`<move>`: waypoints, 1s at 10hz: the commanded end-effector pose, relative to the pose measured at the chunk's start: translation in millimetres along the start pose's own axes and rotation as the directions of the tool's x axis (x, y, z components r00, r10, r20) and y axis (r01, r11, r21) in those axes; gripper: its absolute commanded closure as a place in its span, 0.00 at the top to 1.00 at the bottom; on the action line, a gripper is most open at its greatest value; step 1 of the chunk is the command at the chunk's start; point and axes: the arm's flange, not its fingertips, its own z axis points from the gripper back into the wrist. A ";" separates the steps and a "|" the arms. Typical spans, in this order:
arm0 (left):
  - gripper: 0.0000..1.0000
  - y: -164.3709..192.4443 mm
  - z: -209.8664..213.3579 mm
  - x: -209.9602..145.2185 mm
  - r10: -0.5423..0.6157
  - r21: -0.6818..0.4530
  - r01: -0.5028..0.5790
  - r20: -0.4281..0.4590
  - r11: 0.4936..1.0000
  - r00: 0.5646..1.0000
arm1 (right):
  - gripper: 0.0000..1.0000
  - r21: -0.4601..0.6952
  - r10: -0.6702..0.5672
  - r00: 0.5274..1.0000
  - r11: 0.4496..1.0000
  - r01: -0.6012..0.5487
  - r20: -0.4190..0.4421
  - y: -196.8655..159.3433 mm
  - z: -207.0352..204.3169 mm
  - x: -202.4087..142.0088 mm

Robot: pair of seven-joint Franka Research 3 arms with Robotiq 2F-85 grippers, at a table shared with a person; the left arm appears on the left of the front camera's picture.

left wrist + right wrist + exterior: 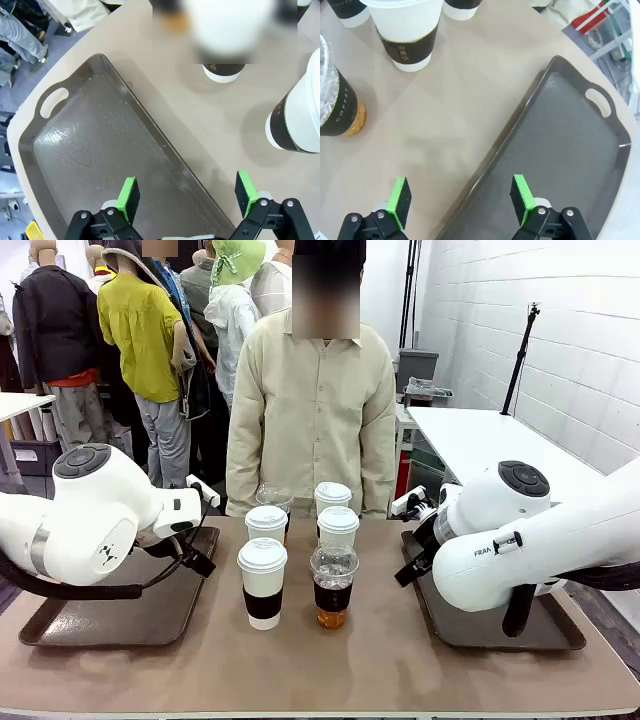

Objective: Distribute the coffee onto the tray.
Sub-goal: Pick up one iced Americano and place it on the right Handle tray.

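The front view gives us all six coffees bunched together: four white lidded paper cups with dark brown sleeves [262, 585] and two clear dome-lidded plastic cups of amber drink [333, 592]. The wrist views add more: left gripper [187, 196] wide and empty over the rim of the dark plastic tray [100, 160] left of the cups; right gripper [460, 197] (equally wide, empty) half over the matching tray [570, 150] right of them. We see a tan table [330, 670]; a person in cream [310, 410] stands behind the cups.

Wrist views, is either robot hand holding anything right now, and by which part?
Nothing is held. The left hand is open over the left tray, the right hand is open over the right tray; the coffee cups stand apart from both.
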 end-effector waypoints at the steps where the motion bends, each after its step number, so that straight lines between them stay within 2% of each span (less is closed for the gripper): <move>1: 1.00 0.0 0.3 0.2 0.000 0.000 0.000 0.001 1.000 1.000 | 1.00 0.000 0.000 1.000 1.000 0.000 0.000 0.0 0.0 0.0; 10: 1.00 0.0 0.3 0.2 0.000 0.000 0.000 0.001 1.000 1.000 | 1.00 0.000 0.000 1.000 1.000 0.000 0.000 0.0 0.0 0.0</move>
